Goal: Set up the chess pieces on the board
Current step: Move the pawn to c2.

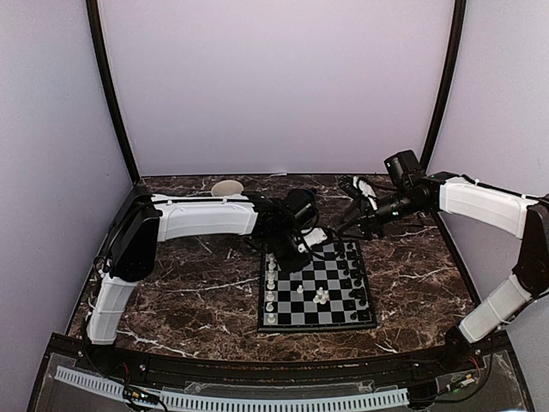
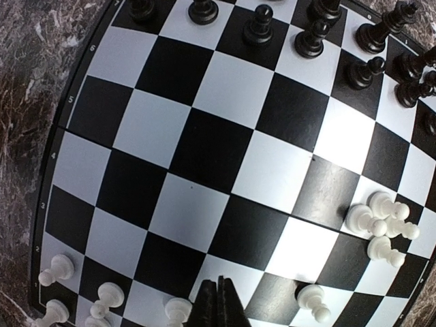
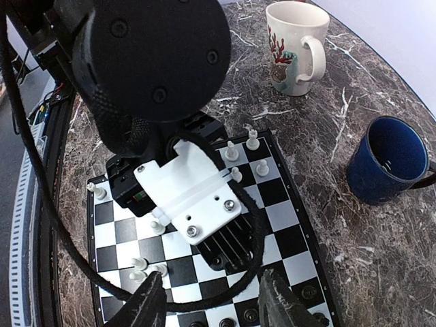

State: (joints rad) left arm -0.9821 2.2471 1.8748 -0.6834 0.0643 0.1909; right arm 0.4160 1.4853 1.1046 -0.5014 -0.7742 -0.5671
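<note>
The board lies in the middle of the table. White chess pieces line its left edge and black ones its right edge. A small cluster of white pieces stands mid-board. My left gripper hovers over the board's white side, shut with nothing between its fingers. White pawns stand beside it, and one white piece stands just to its right. The cluster sits further right, and black pieces are far ahead. My right gripper hangs open beside the left arm's wrist, holding nothing.
A white mug with a red print and a dark blue mug stand on the marble table beyond the board's white side. The left arm's cable loops under the right gripper. Dark curved frame posts rise at the back corners.
</note>
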